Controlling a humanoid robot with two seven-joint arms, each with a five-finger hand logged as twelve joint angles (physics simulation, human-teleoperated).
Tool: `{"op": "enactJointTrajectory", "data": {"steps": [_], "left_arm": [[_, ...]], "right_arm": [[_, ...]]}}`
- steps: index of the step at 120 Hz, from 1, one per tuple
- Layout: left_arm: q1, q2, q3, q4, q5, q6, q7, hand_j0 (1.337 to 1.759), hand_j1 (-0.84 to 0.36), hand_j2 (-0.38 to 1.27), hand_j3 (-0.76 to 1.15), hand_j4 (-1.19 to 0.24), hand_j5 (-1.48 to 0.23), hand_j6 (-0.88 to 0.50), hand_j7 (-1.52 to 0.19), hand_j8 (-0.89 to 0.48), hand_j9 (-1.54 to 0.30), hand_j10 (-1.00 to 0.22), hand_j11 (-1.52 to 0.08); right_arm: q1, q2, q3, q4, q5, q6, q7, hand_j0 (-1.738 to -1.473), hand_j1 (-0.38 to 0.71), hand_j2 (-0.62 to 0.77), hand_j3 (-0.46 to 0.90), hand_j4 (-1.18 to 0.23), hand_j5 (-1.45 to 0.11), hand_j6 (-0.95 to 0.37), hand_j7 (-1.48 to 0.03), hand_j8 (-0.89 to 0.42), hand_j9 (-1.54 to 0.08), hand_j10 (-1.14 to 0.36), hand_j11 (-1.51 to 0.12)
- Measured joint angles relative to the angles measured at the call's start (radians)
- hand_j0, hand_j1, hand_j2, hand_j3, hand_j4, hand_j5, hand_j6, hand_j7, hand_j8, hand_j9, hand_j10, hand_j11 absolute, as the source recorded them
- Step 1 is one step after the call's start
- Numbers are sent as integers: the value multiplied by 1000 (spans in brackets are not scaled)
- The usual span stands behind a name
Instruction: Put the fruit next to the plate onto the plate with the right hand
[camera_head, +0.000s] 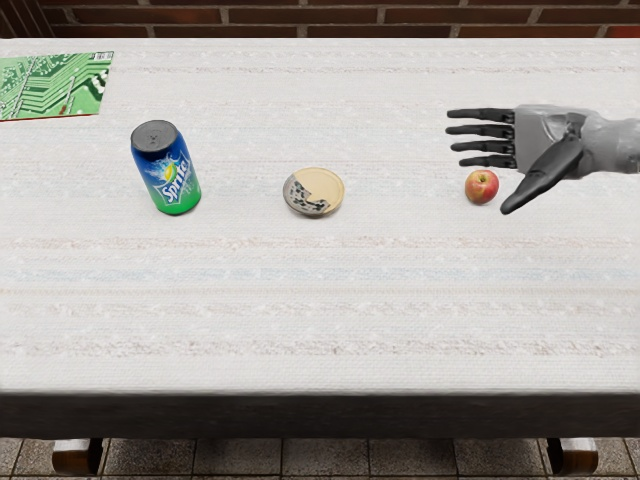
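Head view, the only one supplied to you. The right hand (520, 148) enters from the picture's right edge and sits over the right part of the table (400, 300). Its four fingers (478, 131) are stretched out straight and slightly spread, pointing toward the picture's left. The thumb (535, 183) slants downward and leftward. The hand is released and grasps nothing.

The apple (482, 186), red with a yellow patch, rests on the table just below the fingers in the picture and just left of the thumb tip. A narrow gap shows between thumb and fruit. You cannot tell from this angle how high the hand stands above the surface.

The plate (327, 181), small and cream with a dark patterned part on its left side, lies near the table's middle. The apple is well apart from it, to its right, and not on it.

Further left, a Sprite can (166, 168) stands leaning a little. A green circuit-patterned sheet (55, 85) lies flat at the far left corner. A brick wall (320, 15) runs behind the table.
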Motion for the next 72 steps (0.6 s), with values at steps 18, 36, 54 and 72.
{"op": "enactJointTrajectory", "data": {"steps": [18, 36, 54, 72], "left_arm": [[-1, 0, 0, 0, 0, 0, 0, 1658, 71, 47, 0, -232, -301, -232, -301, -232, -301, -232, -301], [0, 0, 0, 0, 0, 0, 0, 1658, 71, 46, 0, -232, -301, -232, -301, -232, -301, -232, -301], [-1, 0, 0, 0, 0, 0, 0, 1658, 71, 46, 0, -232, -301, -232, -301, -232, -301, -232, -301], [-1, 0, 0, 0, 0, 0, 0, 1658, 71, 46, 0, -232, -301, -232, -301, -232, -301, -232, -301]], "right_arm": [[6, 9, 3, 44, -29, 0, -10, -1658, -299, -7, 0, -43, -56, -43, -56, -43, -56, -43, -56], [60, 77, 1, 97, -314, -145, -94, -1658, -300, -7, 0, -42, -54, -42, -54, -42, -54, -42, -54], [84, 186, -5, 128, -696, -359, -209, -1658, -306, -6, 0, -38, -48, -39, -48, -38, -48, -38, -48], [83, 307, -32, 65, -902, -518, -291, -1658, -309, -6, 0, -37, -45, -38, -45, -37, -45, -36, -45]]}}
